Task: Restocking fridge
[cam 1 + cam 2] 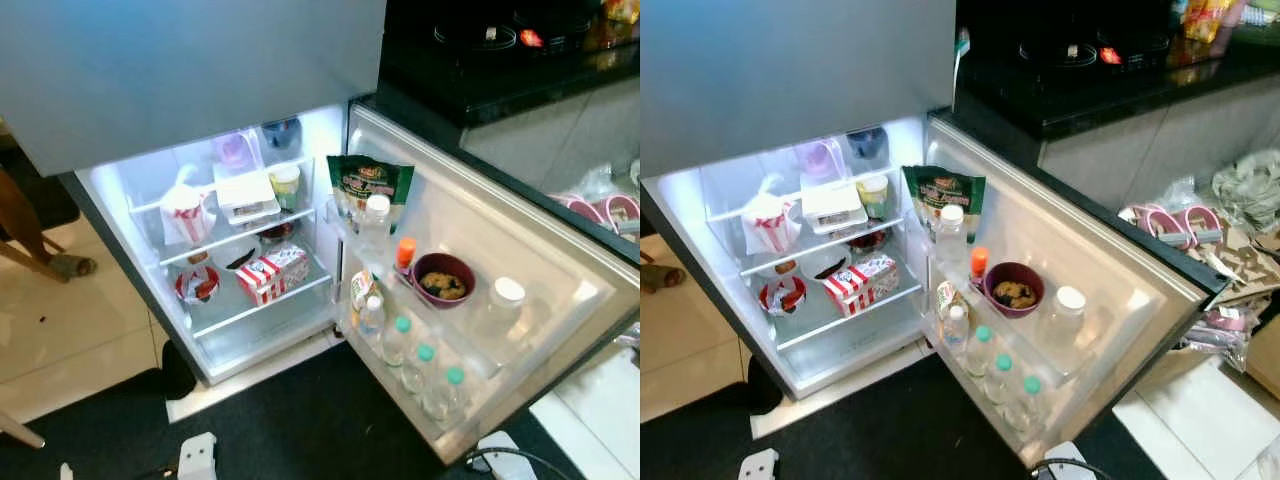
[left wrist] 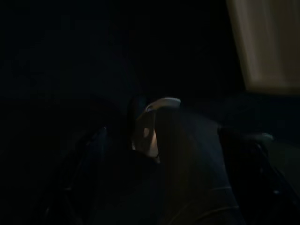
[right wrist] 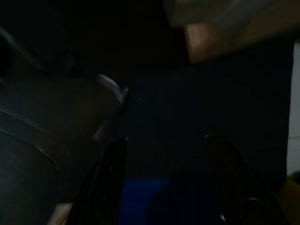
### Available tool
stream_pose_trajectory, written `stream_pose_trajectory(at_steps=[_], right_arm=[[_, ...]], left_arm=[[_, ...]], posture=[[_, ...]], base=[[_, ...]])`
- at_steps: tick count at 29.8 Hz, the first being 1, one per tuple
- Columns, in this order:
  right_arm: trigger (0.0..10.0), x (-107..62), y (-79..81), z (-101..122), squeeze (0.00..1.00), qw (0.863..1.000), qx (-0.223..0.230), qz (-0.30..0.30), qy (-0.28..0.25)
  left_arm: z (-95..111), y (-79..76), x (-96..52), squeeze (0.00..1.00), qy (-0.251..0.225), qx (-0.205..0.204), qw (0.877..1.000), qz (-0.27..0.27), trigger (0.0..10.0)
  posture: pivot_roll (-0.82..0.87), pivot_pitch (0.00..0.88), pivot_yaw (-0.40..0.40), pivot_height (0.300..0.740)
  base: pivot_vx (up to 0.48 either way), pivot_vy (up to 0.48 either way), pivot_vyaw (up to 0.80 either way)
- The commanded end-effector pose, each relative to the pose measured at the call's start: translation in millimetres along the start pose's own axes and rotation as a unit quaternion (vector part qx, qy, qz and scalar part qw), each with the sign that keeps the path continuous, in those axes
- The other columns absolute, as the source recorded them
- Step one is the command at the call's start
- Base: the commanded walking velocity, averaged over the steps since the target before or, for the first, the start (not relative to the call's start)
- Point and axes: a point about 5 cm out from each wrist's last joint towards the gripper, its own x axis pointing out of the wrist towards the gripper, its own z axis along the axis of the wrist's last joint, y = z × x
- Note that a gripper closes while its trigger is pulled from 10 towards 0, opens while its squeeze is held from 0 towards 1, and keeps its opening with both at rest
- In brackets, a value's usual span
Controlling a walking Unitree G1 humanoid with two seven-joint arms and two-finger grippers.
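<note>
The fridge (image 1: 120, 200) stands with its door (image 1: 560, 290) swung wide, and it already looks largely stocked: on the lit shelves sit a red-and-white striped bag (image 1: 186, 213), a white lidded box (image 1: 246, 192), a small yellow-lidded cup (image 1: 285, 183) and, a shelf lower, a red-and-white carton (image 1: 272, 273) beside a red-rimmed bowl (image 1: 197, 285). The door racks hold a green pouch (image 1: 368, 185), a clear white-capped bottle (image 1: 376, 222), an orange-capped bottle (image 1: 404, 253), a maroon bowl of food (image 1: 443, 280), a white-lidded jar (image 1: 506, 300) and a row of three teal-capped water bottles (image 1: 422, 367) in the lowest rack. Judging by this, most of the restocking seems done; what is left is whatever goods are still outside, then closing the door. Nothing is in hand for it now. Both arms are moving in the shade, well below and apart from the fridge. The left pincer (image 2: 178, 164) shows two dark fingers spread over dark floor with nothing between them, so it reads as open and empty. The right pincer (image 3: 164, 178) likewise has its fingers parted and bare. To the far side of the door, a dark surface (image 1: 1090, 90) carries a stove, and bags lie on the floor (image 1: 1200, 230) beyond it, possibly the remaining stock, though I cannot tell.
</note>
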Motion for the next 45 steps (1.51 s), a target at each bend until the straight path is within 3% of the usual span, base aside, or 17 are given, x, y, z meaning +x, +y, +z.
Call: stream_pose_trajectory(at_steps=[1,14,20,23,26,28,31,32,33,35,39,40,42,45], right_arm=[[10.0,-2.7,-5.8,-8,0.0,1.0,0.007,-0.009,0.009],[10.0,-3.5,-10.2,-5,0.0,1.0,0.007,-0.022,0.004],[10.0,-7.2,-25.3,2,0.0,0.996,0.055,-0.068,-0.019],[10.0,-19.0,-57.6,6,0.0,0.978,0.137,-0.154,-0.038],[10.0,-30.5,-81.0,2,0.0,0.959,0.176,-0.221,-0.038],[10.0,-32.6,-84.7,1,0.0,0.955,0.183,-0.231,-0.039],[10.0,-41.6,-101.0,7,0.0,0.929,0.244,-0.267,-0.076],[10.0,-41.6,-101.0,7,0.0,0.929,0.244,-0.267,-0.076],[10.0,-48.5,-113.1,23,0.0,0.899,0.312,-0.269,-0.145],[10.0,-54.8,-122.4,44,0.0,0.871,0.365,-0.247,-0.218],[10.0,-63.3,-130.6,75,0.0,0.842,0.397,-0.207,-0.303],[10.0,-63.3,-130.6,75,0.0,0.842,0.397,-0.207,-0.303],[10.0,-71.3,-135.0,99,0.0,0.821,0.405,-0.164,-0.366],[10.0,-74.8,-135.1,111,0.0,0.816,0.399,-0.135,-0.395]], left_arm=[[-3,-1.6,0.2,0.0,0.007,0.002,1.0,-0.002,10.0],[-2,0.1,0.1,0.0,0.001,-0.012,1.0,0.01,10.0],[-3,0.7,-0.1,0.0,0.004,-0.012,1.0,0.015,10.0],[-4,1.0,-0.2,0.0,0.004,-0.015,1.0,0.019,10.0],[-4,1.5,-0.5,0.0,0.005,-0.016,1.0,0.02,10.0],[-4,1.7,-0.6,0.0,0.005,-0.016,1.0,0.02,10.0],[-5,1.6,-0.7,0.0,0.006,-0.016,1.0,0.02,10.0],[-5,1.6,-0.7,0.0,0.006,-0.016,1.0,0.02,10.0],[-6,1.9,-0.8,0.0,0.007,-0.016,1.0,0.021,10.0],[-6,2.0,-0.9,0.0,0.008,-0.015,1.0,0.021,10.0],[-6,1.9,-1.0,0.0,0.01,-0.013,1.0,0.02,10.0],[-6,1.9,-1.0,0.0,0.01,-0.013,1.0,0.02,10.0],[-7,2.0,-1.1,0.0,0.011,-0.011,1.0,0.02,10.0],[-7,2.1,-1.2,0.0,0.011,-0.011,1.0,0.019,10.0]], posture=[[-0.06,0.0,-0.008,0.74],[-0.06,0.0,-0.007,0.74],[-0.06,0.0,-0.007,0.74],[-0.06,0.0,-0.007,0.74],[-0.06,0.0,-0.006,0.74],[-0.06,0.0,-0.006,0.74],[-0.06,0.0,-0.006,0.74],[-0.06,0.0,-0.006,0.74],[-0.06,0.0,-0.005,0.74],[-0.06,0.0,-0.005,0.74],[-0.06,0.0,-0.005,0.74],[-0.06,0.0,-0.005,0.74],[-0.05,0.0,-0.007,0.74],[-0.05,0.0,-0.007,0.74]], base=[[0.0,-0.398,0.0],[0.0,-0.031,0.0],[0.0,0.0,0.0],[0.0,0.0,0.0],[0.0,0.0,0.0],[0.0,0.0,0.0],[0.0,0.0,0.0],[0.0,0.0,0.0],[0.0,0.0,0.0],[0.0,0.0,0.0],[0.0,0.0,0.0],[0.0,0.0,0.0],[0.0,0.0,0.0],[0.0,0.0,0.0]])
